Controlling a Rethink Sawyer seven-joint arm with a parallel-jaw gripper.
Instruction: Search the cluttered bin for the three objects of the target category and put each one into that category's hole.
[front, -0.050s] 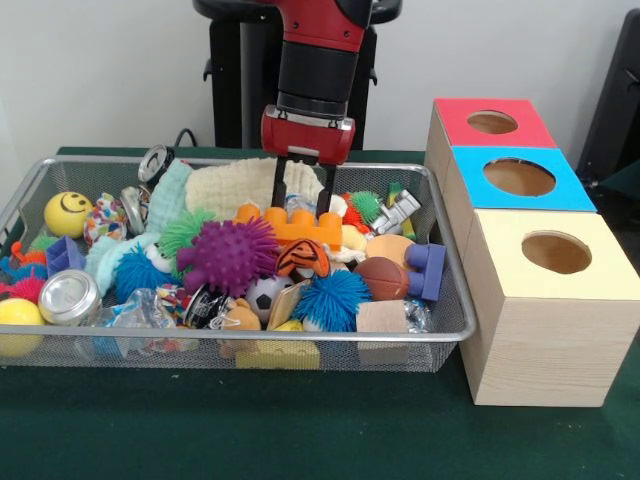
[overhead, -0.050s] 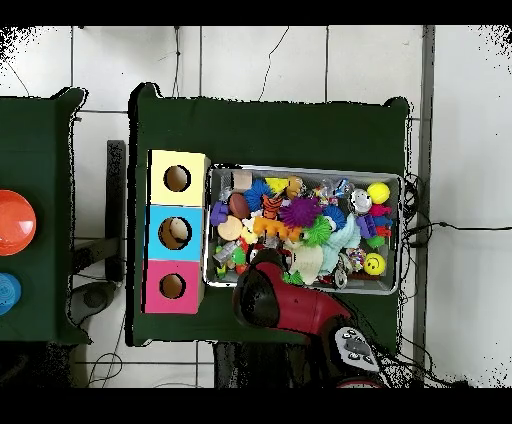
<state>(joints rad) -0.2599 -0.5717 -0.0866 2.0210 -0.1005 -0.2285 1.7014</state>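
Wire mesh bin (front, -0.050s: 440, 335): on the green table (front, -0.050s: 300, 440), filling the left and centre of the front view; packed with toys.

Pincer (front, -0.050s: 302, 205): hangs from the red and black arm (front, -0.050s: 315, 60) at upper centre of the front view, its 2 dark fingers (front, -0.050s: 279, 185) parted and pointing down into the bin, tips at the top edge of the orange toothed block (front, -0.050s: 300, 228). Nothing is seen held between them. In the overhead view the arm's bulk hides the pincer.

Contents, front view:
- purple spiky ball (front, -0.050s: 228, 255), centre of bin, just left of the orange block;
- blue fuzzy ball (front, -0.050s: 332, 298), lower centre;
- yellow smiley ball (front, -0.050s: 67, 213), upper left;
- small soccer ball (front, -0.050s: 264, 296), below the purple ball;
- brown basketball-like ball (front, -0.050s: 383, 277), right of centre;
- silver can (front, -0.050s: 68, 297), lower left;
- cream knitted cloth (front, -0.050s: 245, 185), at the back, behind the pincer.

Boxes, right side of the front view, in a row touching one another beside the bin, each with 1 round hole on top:
- red-topped box (front, -0.050s: 490, 122), farthest back;
- blue-topped box (front, -0.050s: 520, 178), middle;
- yellow-topped box (front, -0.050s: 555, 255), nearest.

Which toys belong to the target category cannot be told.
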